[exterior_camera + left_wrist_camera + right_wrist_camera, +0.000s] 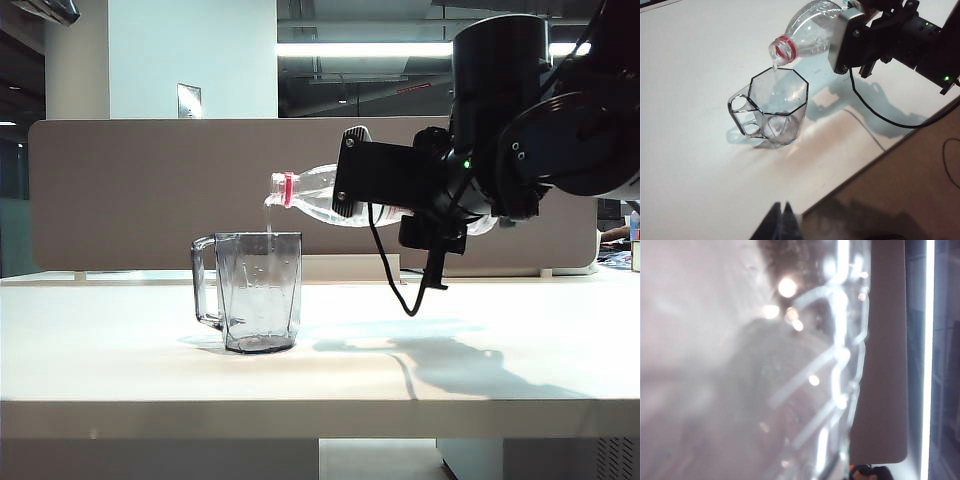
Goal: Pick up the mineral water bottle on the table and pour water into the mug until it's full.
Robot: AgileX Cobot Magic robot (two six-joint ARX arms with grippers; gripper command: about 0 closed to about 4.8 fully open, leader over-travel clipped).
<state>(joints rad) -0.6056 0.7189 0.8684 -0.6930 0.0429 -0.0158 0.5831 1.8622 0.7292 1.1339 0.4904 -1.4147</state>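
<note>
The mineral water bottle (pixel 312 195) lies nearly level in the air, its red neck ring over the mug's rim. My right gripper (pixel 368 186) is shut on the bottle's body. A thin stream of water (pixel 268 222) falls from its mouth into the smoky-grey faceted mug (pixel 258 290), which stands upright on the table (pixel 120 360) with its handle to the left. The left wrist view shows the bottle (pixel 807 30), the right gripper (pixel 845 37), the water (pixel 774 64) and the mug (pixel 775 112). The mug holds little water. My left gripper (pixel 783 206) hangs shut and empty near the table's front edge. Close up, the bottle (pixel 815 365) fills most of the right wrist view.
A grey partition (pixel 150 190) runs behind the table. A black cable (pixel 385 260) loops down from the right arm toward the tabletop. The table's front edge (pixel 875 155) passes near my left gripper, with brown floor beyond it.
</note>
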